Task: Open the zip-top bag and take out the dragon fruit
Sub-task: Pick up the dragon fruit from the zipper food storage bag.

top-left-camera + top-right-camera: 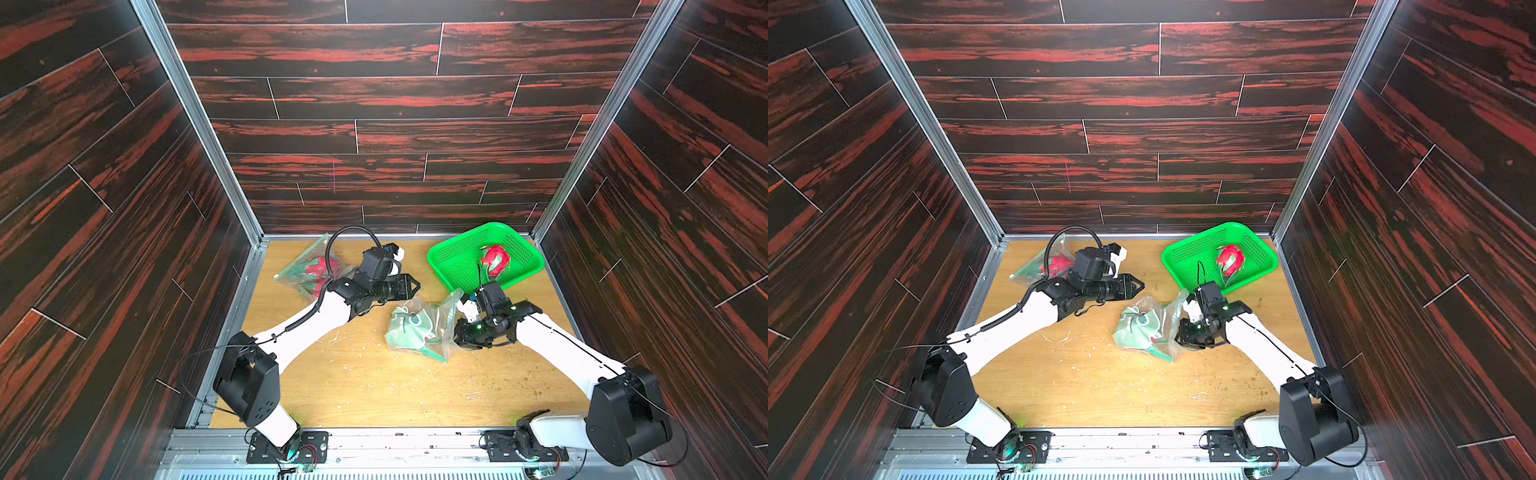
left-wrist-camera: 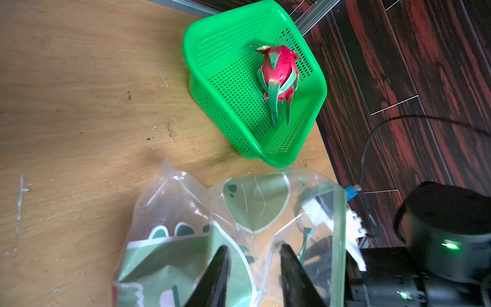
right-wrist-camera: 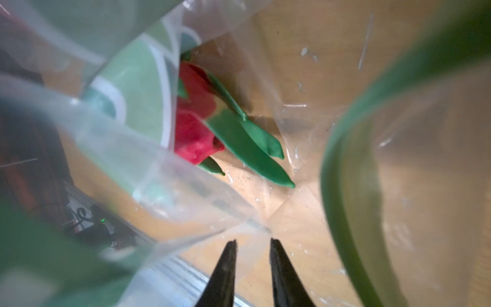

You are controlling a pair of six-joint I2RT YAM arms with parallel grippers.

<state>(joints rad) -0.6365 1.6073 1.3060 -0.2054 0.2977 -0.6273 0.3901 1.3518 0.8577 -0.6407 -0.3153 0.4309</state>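
The cell is a box of dark, red-streaked wood-pattern walls (image 1: 374, 104) around a light wooden surface (image 1: 374, 386) flecked with scuffs and crumbs. A green basket (image 1: 455, 255) stands at the far right corner with one loose fruit (image 1: 494, 259) in it. A second bag (image 1: 299, 266), red fruit inside, lies at the far left behind the left arm.

**Working item.** The zip-top bag (image 1: 415, 328), clear film with green print, lies crumpled mid-surface, near the basket. Its mouth faces the right arm and stands open.

**Key relation.** The dragon fruit (image 3: 195, 125) lies on the bag floor, ahead of the right fingers (image 3: 253, 240), deeper in and slightly off their line. Its long axis runs roughly along the reach direction, a little oblique. The long green scales point back toward the mouth, so the scale tips are the nearest part. A printed fold hides part of the red body. Fingers and fruit are apart.

**Finger state.**
- Right fingers: inside the bag mouth, narrowly parted, nothing seen between them. A fold of clear film ends just ahead of the tips; contact with it cannot be ruled out.
- Left fingers (image 2: 253, 246): parted wider, empty, held near the far side of the bag and apart from it in both top views.

**Assessment.** The right arm is nearer and has the clear path. Its gap looks narrower than the fruit body, so it probably needs to widen before advancing. A grip on scales alone may slip.
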